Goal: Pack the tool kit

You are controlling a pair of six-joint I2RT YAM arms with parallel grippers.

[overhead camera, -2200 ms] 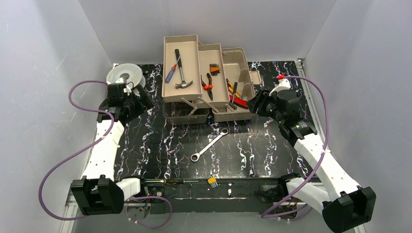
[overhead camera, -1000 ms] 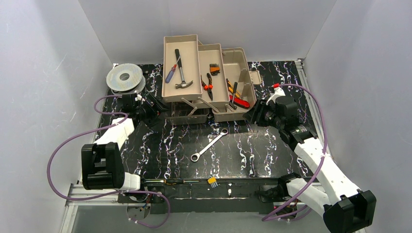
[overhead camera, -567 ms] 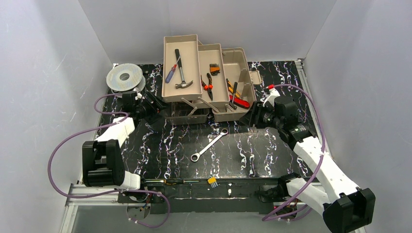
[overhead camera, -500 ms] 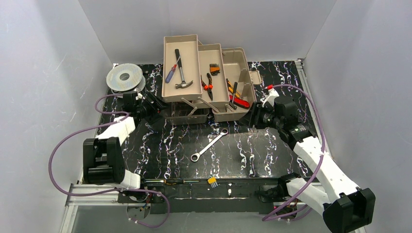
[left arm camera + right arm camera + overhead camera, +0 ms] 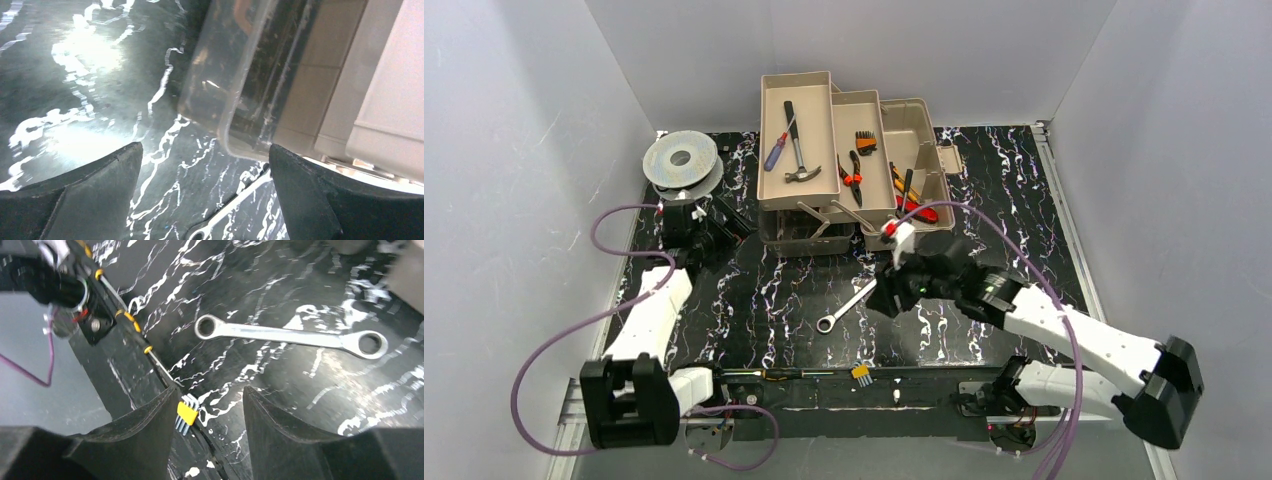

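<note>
The tan toolbox stands at the back with its fold-out trays open. The left tray holds a hammer and a blue screwdriver. The middle tray holds pliers and orange hex keys. A silver wrench lies on the mat; it also shows in the right wrist view. My right gripper is open and empty, over the wrench's right end; in its wrist view the jaws are apart. My left gripper is open and empty by the smoky lid's corner.
A yellow hex key set and a thin screwdriver lie along the table's near edge; both show in the right wrist view, the set and the screwdriver. A grey spool sits back left. Grey walls enclose the table.
My right arm has swung from the toolbox's right side to the centre, over the wrench. My left arm has come down slightly. Both stay open.
</note>
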